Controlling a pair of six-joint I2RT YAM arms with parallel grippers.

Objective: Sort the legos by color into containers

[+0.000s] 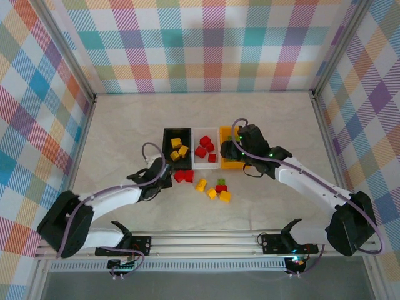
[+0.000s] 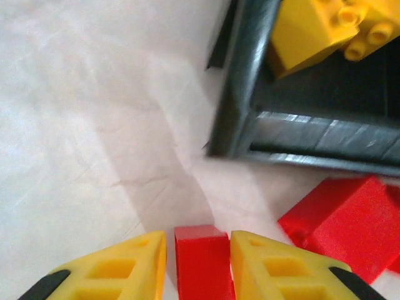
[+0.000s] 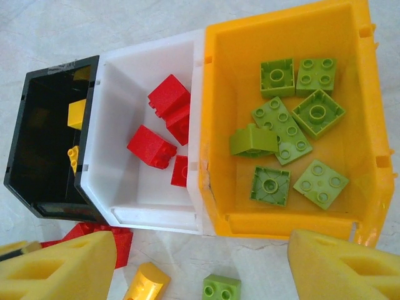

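Left end effector [image 2: 199,245] is part open around a red brick [image 2: 201,265] at bottom centre, on the counter [image 2: 94,125] just below the black bin [image 2: 240,94], its long axis seemingly running up-frame between the fingers, likely needing a lift into the white bin [image 3: 125,87]; right end effector [image 3: 201,250] is hanging open.

Left arm [image 1: 112,199] jaws part open; right arm [image 1: 312,187] jaws wide.
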